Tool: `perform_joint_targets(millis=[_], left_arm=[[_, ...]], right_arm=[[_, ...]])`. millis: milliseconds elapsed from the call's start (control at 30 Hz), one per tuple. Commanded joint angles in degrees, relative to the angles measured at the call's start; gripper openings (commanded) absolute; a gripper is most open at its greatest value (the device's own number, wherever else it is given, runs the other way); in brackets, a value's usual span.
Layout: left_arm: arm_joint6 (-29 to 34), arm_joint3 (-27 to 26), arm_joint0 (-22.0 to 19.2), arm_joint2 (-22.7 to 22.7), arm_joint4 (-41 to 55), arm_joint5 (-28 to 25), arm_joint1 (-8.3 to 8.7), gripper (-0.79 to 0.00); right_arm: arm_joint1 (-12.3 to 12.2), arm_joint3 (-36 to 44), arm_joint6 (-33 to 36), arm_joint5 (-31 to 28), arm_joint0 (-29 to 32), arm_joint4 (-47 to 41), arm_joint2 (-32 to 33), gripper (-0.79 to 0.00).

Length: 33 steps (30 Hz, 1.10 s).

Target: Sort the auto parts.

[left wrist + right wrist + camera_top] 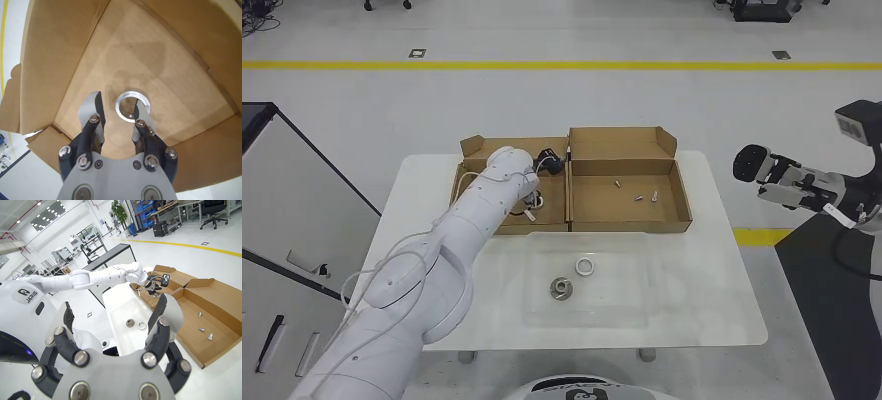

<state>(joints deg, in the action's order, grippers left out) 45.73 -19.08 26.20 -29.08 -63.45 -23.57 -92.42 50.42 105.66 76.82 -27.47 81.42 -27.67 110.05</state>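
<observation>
Lying flat on the floor of the left cardboard box [56, 47], the machined metal collar [131, 94] looks solid and rigid. It is probably dense for its bulk, and its smooth bright rim would likely slip under a light pinch. A small threaded hole [130, 115] breaks its side wall. The wall is thin, so the surest hold seems to be across that wall, with one finger in the bore and one outside, or else across the full outer diameter, low down.

The left gripper [117, 100] hangs just above the collar with its jaws apart and nothing clamped. One fingertip [142, 115] overlaps the rim by the bore, while the other [90, 108] stands clear to the side.

Beside this box, the right cardboard box [622, 140] holds three bolts [639, 195]. In front of both boxes, a clear tray [682, 290] carries a flanged hub [561, 289] and a white ring [585, 267]. The right gripper [113, 315] is out past the table's edge, its jaws wide apart and empty.
</observation>
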Motion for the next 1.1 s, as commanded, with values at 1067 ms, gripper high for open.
perform_joint_targets(millis=[1067], left_arm=[[16.75, -51.92, 13.06, -21.67, 4.67, -7.34, 14.48, 0.000]], right_arm=[[0.00, 0.00, 0.00, 0.00, 0.00, 0.00, 0.00, 0.000]])
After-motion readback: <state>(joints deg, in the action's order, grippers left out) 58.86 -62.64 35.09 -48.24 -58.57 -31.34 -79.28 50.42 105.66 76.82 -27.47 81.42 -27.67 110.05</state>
